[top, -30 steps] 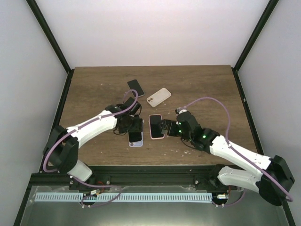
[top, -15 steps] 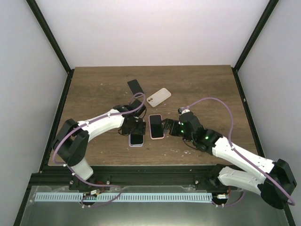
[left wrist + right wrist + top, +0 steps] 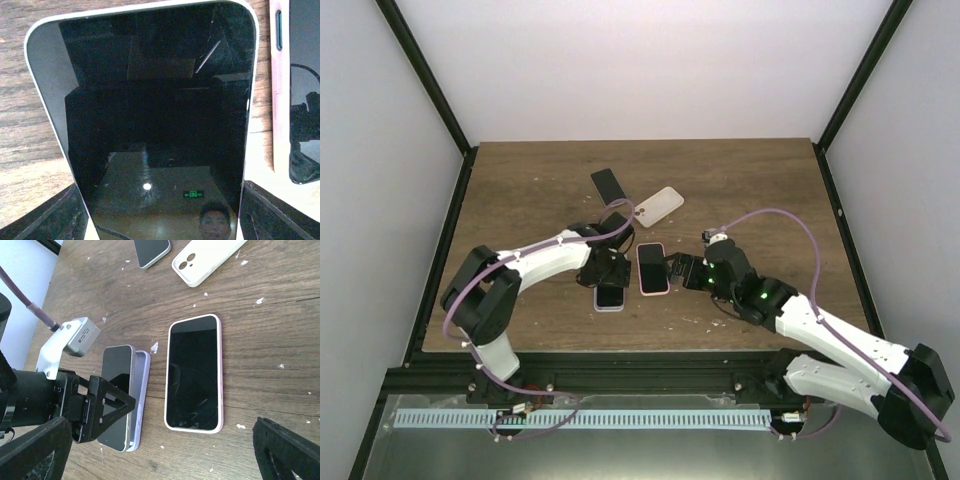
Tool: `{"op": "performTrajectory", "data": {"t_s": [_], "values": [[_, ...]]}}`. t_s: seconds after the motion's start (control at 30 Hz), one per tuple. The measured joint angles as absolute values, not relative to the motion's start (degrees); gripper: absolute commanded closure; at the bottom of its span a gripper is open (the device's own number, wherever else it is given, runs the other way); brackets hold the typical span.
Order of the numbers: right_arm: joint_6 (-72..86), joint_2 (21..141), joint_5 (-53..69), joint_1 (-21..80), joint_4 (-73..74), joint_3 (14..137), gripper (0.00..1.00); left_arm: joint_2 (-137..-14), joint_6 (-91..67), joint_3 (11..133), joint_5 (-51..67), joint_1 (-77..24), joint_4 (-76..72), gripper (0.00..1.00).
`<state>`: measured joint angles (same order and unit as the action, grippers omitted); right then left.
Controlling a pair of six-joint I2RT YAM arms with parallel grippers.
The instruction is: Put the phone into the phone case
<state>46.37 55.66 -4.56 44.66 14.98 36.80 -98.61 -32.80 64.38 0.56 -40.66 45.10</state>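
A dark-screened phone (image 3: 155, 125) lies tilted in a lavender phone case (image 3: 141, 385) on the wooden table, its left edge raised above the case wall. My left gripper (image 3: 605, 275) straddles the phone's middle, with a finger against each long side, shut on it. In the top view the phone (image 3: 609, 294) and the case rim (image 3: 609, 310) sit just left of the table's middle. My right gripper (image 3: 160, 460) stands wide open with nothing in it, well above the table to the right of a pink-cased phone (image 3: 194, 372).
The pink-cased phone (image 3: 652, 268) lies screen up between the two grippers. A white case (image 3: 658, 203) and another dark phone (image 3: 608, 185) lie farther back. Small white flecks dot the wood.
My left arm has folded lower and closer in over the phone. The phone and lavender case have stayed almost in place. The right arm has barely shifted.
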Motion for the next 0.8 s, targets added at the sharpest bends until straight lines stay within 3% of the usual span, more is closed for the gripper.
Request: {"op": "performTrajectory", "data": {"t_s": [0.33,0.67,0.8], "values": [[46.3,55.0,-4.6,44.4,15.1,36.2,0.0,-101.1,-32.8,64.8,-1.3,-40.7,44.9,0.46],[46.3,54.8,-4.6,44.4,15.0,36.0,0.0,-101.5,-32.8,65.2,-2.3,-40.7,45.2,0.34],[46.3,54.8,-4.6,44.4,15.0,35.6,0.0,-101.5,-32.8,65.2,-2.3,-40.7,45.2,0.25]]}}
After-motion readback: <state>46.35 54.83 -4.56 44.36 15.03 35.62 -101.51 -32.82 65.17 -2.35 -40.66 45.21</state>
